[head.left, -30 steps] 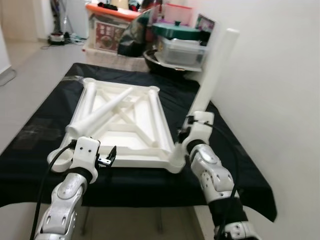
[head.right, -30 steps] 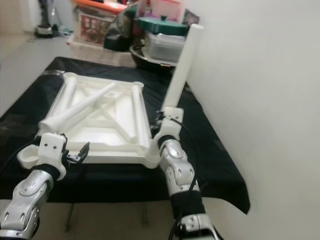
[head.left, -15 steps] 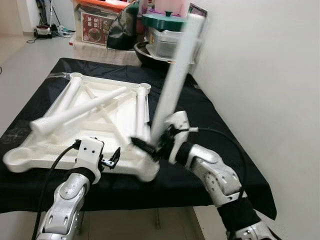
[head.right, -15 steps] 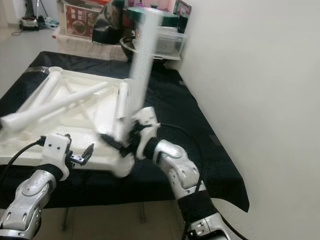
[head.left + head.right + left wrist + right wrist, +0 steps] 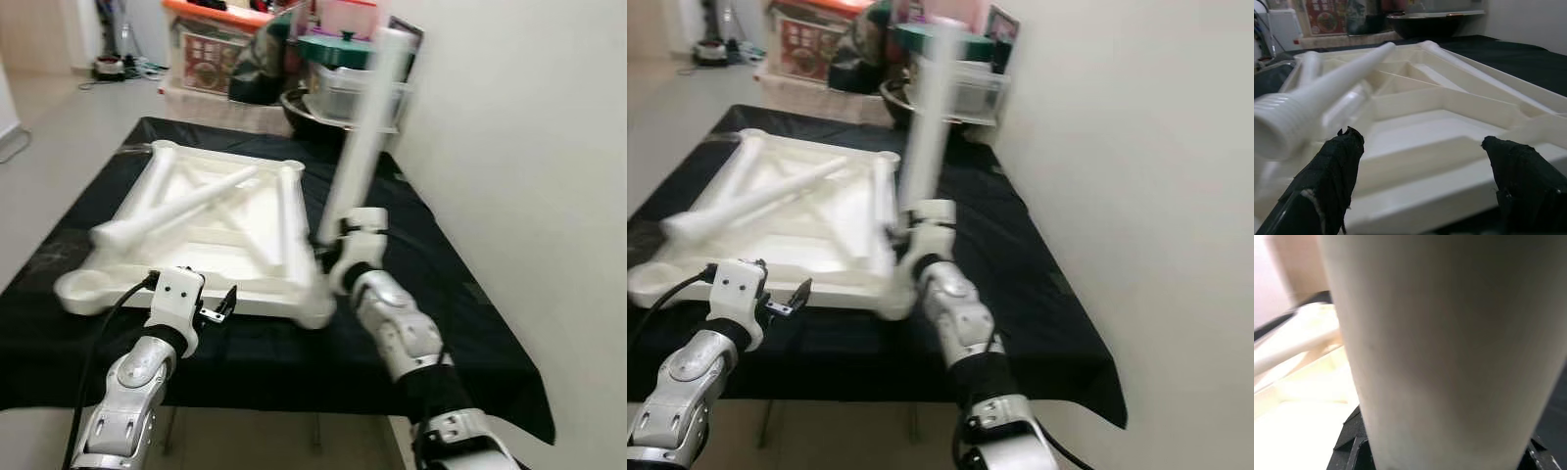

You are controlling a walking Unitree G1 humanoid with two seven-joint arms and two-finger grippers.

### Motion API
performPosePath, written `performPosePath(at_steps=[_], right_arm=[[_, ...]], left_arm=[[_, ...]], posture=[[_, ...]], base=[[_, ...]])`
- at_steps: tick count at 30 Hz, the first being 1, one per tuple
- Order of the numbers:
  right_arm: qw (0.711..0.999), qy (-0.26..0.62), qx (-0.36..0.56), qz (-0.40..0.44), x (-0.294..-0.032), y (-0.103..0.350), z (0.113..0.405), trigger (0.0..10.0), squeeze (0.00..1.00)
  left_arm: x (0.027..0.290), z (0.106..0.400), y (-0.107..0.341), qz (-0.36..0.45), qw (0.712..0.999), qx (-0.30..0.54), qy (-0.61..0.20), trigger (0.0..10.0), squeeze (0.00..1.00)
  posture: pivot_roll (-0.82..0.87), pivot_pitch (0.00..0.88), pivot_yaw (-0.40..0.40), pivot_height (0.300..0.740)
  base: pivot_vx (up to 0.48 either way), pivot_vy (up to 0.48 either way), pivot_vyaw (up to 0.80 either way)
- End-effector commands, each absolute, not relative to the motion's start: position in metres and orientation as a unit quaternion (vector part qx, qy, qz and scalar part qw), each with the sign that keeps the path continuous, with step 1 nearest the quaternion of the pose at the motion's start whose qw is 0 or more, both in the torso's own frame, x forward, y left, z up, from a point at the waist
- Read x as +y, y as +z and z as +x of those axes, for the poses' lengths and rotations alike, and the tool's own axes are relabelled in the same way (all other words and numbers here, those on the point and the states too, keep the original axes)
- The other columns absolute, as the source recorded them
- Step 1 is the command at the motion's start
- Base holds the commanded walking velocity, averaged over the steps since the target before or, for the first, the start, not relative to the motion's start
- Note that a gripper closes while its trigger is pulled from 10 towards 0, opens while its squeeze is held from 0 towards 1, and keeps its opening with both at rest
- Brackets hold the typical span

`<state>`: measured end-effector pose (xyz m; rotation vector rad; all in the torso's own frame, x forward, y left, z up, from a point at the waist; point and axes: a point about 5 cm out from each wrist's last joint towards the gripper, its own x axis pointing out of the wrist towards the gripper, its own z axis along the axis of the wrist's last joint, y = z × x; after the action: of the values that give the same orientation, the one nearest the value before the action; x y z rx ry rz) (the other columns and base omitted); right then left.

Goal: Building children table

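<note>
An upturned white children's tabletop point(image 5: 211, 220) is seen lying on a table point(image 5: 460, 333) draped in black cloth, with one loose white leg point(image 5: 171, 208) resting slantwise across its ribbed underside. A second white leg point(image 5: 362, 137) is held nearly upright at the tabletop's near right corner socket point(image 5: 318, 311), pinched by the fingers of the right gripper point(image 5: 343, 245). The left gripper point(image 5: 1422, 181) is held just before the tabletop's near edge, its fingers point(image 5: 1334, 169) spread and touching nothing.
</note>
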<state>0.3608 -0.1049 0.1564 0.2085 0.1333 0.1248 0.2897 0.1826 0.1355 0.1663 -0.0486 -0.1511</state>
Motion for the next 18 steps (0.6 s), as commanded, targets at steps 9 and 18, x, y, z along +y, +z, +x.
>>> performPosePath(at_steps=[9, 18], right_arm=[[0.945, 0.289, 0.055, 0.139, -0.056, 0.162, 0.336, 10.0, 0.30], [0.850, 0.519, 0.003, 0.093, -0.045, 0.184, 0.308, 10.0, 0.00]], left_arm=[[0.182, 0.291, 0.132, 0.088, 0.993, -0.016, -0.084, 10.0, 0.00], [0.181, 0.292, 0.132, 0.086, 0.993, -0.017, -0.082, 10.0, 0.00]], posture=[[0.18, 0.000, -0.210, 0.740], [0.18, 0.000, -0.219, 0.740]], base=[[0.000, 0.000, 0.00], [0.000, 0.000, 0.00]])
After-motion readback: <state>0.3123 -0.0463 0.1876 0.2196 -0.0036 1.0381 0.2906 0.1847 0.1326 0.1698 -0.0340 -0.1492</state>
